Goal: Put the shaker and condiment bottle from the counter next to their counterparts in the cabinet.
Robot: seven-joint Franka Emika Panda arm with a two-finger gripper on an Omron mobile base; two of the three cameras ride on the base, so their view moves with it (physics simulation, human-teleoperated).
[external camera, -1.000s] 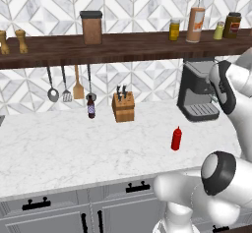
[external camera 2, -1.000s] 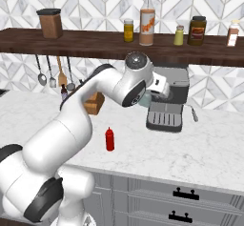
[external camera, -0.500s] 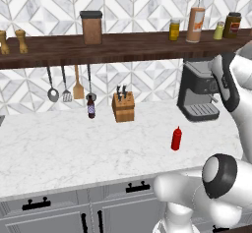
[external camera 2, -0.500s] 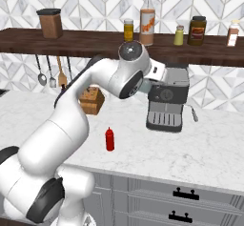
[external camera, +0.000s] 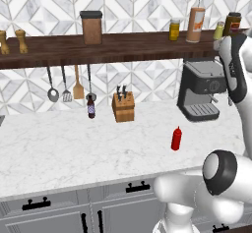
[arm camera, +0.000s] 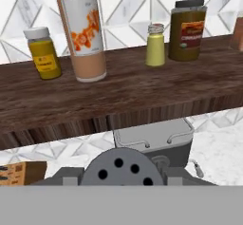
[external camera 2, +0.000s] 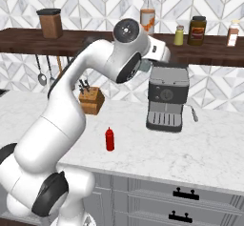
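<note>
tall bottle (arm camera: 83, 32) orange label, dark jar (arm camera: 187, 29) label, yellow jar (arm camera: 43, 54) label, all illegible

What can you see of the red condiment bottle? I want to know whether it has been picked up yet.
The condiment bottle is a small bright red squeeze bottle, plastic by its look, with a pointed conical nozzle of the same red. It stands upright on the white marble counter, in the open, in front of the knife block and the coffee machine. Nothing touches it but the counter, so it has not been picked up.
</note>
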